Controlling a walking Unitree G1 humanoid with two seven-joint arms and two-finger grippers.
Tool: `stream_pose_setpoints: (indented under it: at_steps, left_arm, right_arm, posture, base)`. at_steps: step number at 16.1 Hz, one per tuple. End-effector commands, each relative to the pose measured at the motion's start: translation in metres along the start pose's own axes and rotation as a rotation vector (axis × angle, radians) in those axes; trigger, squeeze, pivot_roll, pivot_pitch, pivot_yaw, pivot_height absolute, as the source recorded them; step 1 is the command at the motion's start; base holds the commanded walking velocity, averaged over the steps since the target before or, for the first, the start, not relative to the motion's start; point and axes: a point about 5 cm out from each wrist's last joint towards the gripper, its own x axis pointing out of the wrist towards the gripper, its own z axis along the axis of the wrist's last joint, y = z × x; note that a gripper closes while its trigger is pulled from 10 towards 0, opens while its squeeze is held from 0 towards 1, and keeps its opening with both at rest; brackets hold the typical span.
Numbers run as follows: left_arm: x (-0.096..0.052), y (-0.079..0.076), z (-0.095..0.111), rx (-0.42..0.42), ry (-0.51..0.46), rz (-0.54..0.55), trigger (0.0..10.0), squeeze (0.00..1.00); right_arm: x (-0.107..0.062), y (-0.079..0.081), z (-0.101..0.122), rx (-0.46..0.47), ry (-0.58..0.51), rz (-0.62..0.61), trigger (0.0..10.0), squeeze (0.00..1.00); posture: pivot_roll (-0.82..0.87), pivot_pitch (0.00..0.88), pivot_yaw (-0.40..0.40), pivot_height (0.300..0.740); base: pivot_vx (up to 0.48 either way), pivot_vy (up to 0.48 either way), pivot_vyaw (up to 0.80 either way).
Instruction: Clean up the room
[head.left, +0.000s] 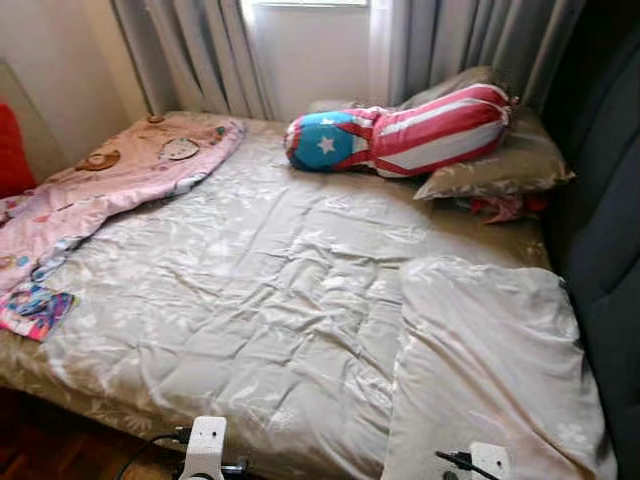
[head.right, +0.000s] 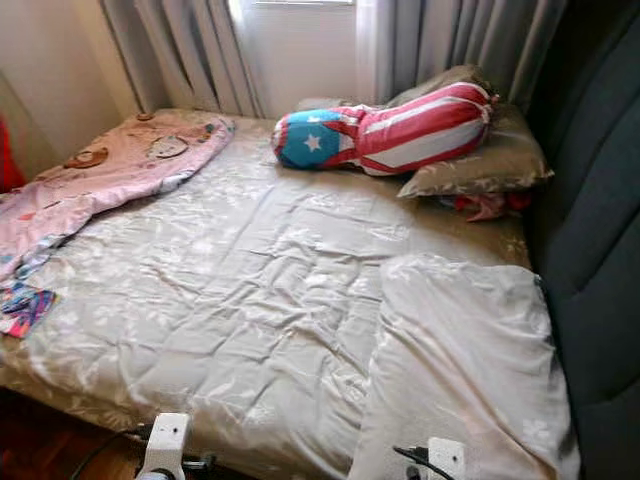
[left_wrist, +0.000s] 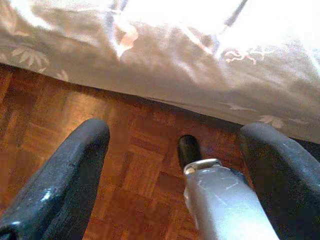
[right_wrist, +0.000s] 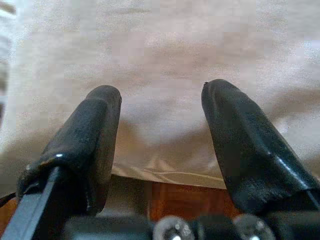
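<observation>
grey quilt (head.left: 270, 290) on bed, striped bolster (head.left: 400, 135), pink blanket (head.left: 120, 175)

Room fixtures around the bed (head.left: 250, 290)

Grey curtains (head.left: 190, 50) are hung in folds behind the far end of the bed, and a bright window (head.left: 310, 40) is seen between them, with more grey curtain folds (head.left: 470, 35) to its right. A pale wall (head.left: 60, 60) is seen on the left, and a red object (head.left: 12, 150), cut off by the frame edge, is set against it. A dark padded headboard (head.left: 605, 200) is stood along the bed's right side, touching the bedding. Brown parquet floor (left_wrist: 145, 165) is laid under the bed, in small wooden blocks set in alternating directions, and it is shaded just below the bed's edge.
</observation>
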Motion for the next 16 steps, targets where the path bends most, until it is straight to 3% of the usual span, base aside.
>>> stream_pose_setpoints:
  at_steps: [1,16]
  left_arm:
    - [-0.0005,0.0038,-0.0024,0.008,0.013,0.012,10.0,0.0]
    - [-0.0004,0.0028,-0.003,0.027,0.022,0.016,10.0,0.0]
  right_arm:
    - [0.0004,-0.0003,0.0008,0.005,0.003,-0.004,10.0,0.0]
    - [0.0002,0.001,0.0002,0.001,0.004,-0.001,10.0,0.0]
  posture:
    - [-0.08,0.0,0.024,0.74]
    - [-0.08,0.0,0.026,0.74]
  base:
    - [0.0,0.0,0.0]
    - [0.0,0.0,0.0]
